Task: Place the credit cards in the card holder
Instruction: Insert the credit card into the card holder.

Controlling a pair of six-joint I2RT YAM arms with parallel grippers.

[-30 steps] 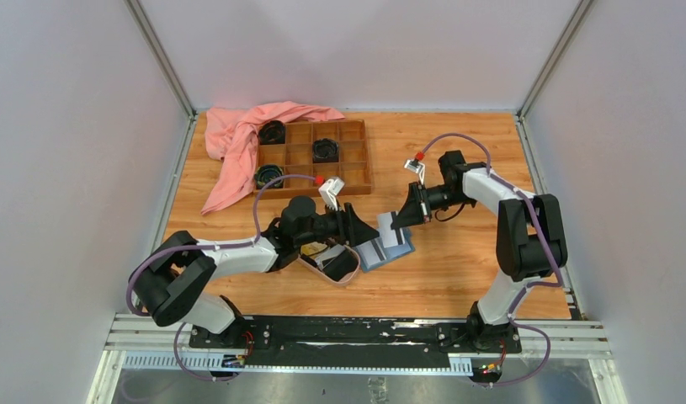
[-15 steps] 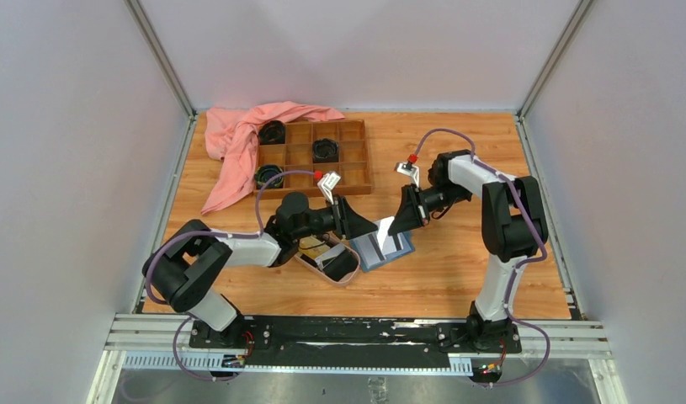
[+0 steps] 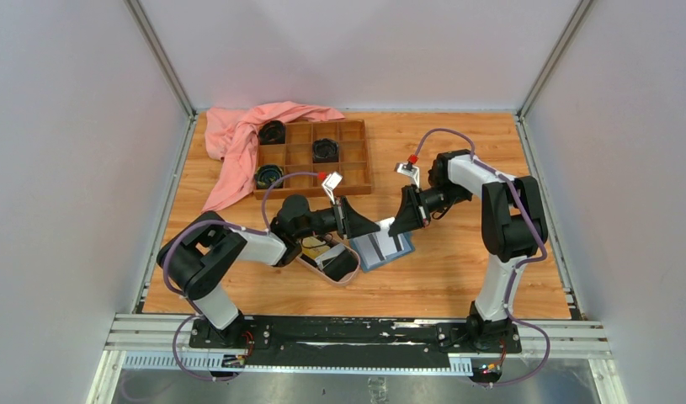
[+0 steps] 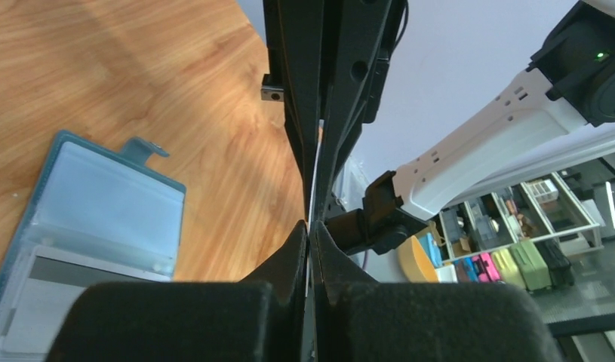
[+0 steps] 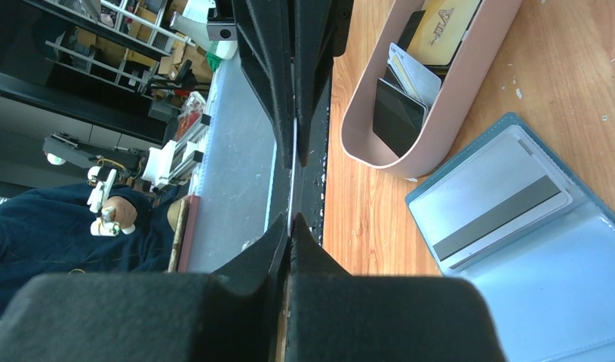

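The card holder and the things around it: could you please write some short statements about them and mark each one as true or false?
1. The card holder lies open on the table. True.
2. A pale striped card lies on it. True.
3. The pink dish is empty. False: it holds cards, among them a black card and a gold card.
4. The right gripper stands wide open. False: it is shut on a thin pale card, seen edge-on.
5. The pink cloth covers the whole wooden tray. False: it overlaps only the far-left part; most compartments show.
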